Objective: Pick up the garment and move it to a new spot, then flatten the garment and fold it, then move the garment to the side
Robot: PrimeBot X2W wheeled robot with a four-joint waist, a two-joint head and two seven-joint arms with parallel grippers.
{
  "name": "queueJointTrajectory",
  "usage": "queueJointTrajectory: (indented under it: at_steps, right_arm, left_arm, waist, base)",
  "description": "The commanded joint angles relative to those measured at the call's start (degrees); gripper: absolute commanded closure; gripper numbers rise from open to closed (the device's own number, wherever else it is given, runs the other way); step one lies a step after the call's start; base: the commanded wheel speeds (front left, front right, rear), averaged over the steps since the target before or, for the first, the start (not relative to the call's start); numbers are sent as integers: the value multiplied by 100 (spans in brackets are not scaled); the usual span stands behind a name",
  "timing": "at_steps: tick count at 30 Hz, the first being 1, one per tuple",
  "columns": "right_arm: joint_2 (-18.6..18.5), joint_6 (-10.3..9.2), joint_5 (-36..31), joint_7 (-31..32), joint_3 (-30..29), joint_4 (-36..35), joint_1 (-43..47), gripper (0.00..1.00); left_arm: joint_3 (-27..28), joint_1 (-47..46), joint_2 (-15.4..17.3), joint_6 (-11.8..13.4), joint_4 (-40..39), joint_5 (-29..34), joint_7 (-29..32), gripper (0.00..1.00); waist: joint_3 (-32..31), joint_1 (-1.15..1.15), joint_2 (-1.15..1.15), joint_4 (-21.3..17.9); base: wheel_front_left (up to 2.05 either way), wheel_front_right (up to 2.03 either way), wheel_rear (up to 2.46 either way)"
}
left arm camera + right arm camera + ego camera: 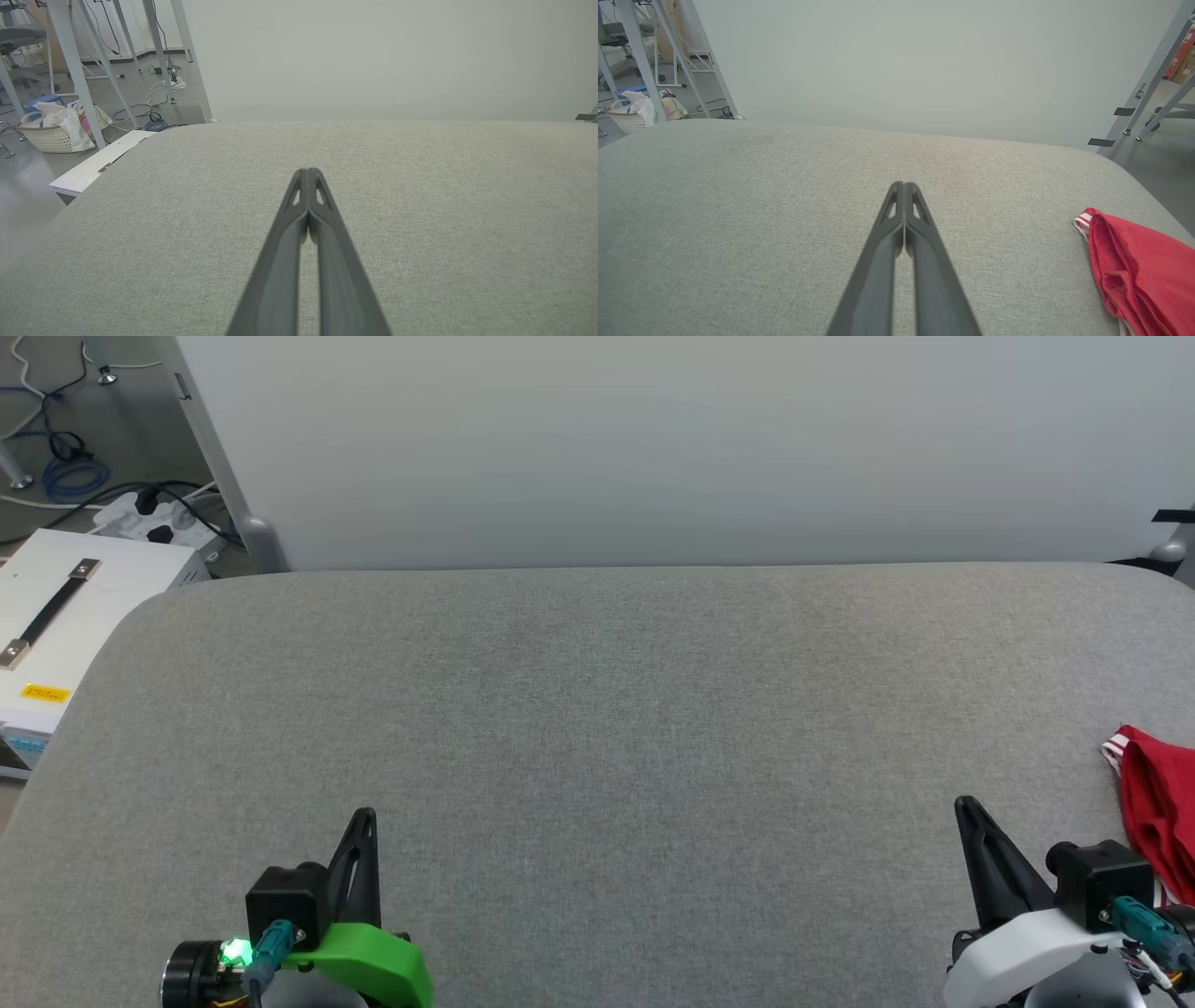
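Note:
The garment (1160,812) is a bunched red jersey with red-white striped trim, lying at the right edge of the grey padded table (597,709). In the right wrist view the garment (1139,270) lies to the lower right, apart from the fingers. My right gripper (966,805) (903,185) is shut and empty, just left of the garment. My left gripper (364,817) (308,171) is shut and empty near the table's front left, far from the garment.
A pale partition wall (653,448) stands behind the table. To the left sit a white box (56,616), a power strip with cables (159,513) and a laundry basket (51,133) on the floor. Metal frame legs (1148,93) stand at the right.

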Motion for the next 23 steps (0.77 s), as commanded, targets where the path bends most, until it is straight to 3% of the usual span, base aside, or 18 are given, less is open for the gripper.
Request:
queueJointTrajectory:
  at_steps: [1, 23]
  right_arm:
    - [23, -27, -54, -40, 11, 43, -121, 100]
    - [54, -37, -239, -66, 36, 259, -355, 100]
  left_arm:
    - [41, -133, -35, -45, -47, 84, 32, 100]
    - [275, -219, -224, -167, -214, 412, 295, 100]
  waist:
    - [4, 0, 0, 0]
    - [79, 0, 0, -15]
  base:
    - [0, 0, 0]
    - [0, 0, 0]
